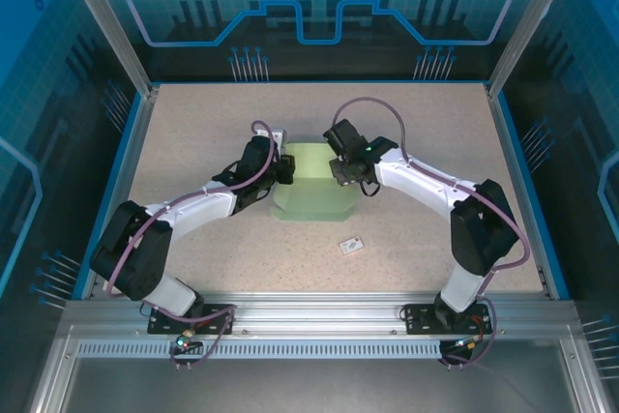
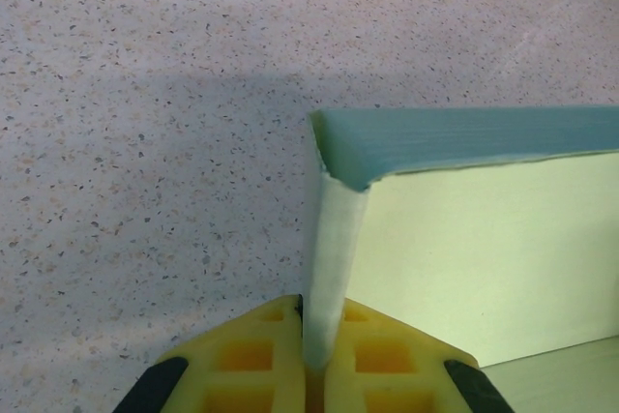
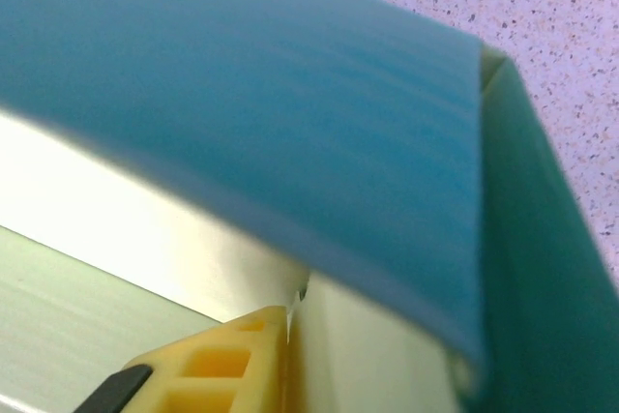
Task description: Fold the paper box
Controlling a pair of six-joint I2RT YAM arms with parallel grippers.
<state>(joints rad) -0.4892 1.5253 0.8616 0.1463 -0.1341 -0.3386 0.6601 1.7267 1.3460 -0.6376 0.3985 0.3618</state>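
Speckled beige table point(image 1: 193, 142), small white tag point(image 1: 351, 246) lying on it

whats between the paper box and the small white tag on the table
Bare speckled tabletop lies between the paper box and the white tag, as the top external view shows.

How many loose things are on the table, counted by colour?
Pale mint green: 1, the paper box
White with dark marks: 1, the small tag
Total: 2
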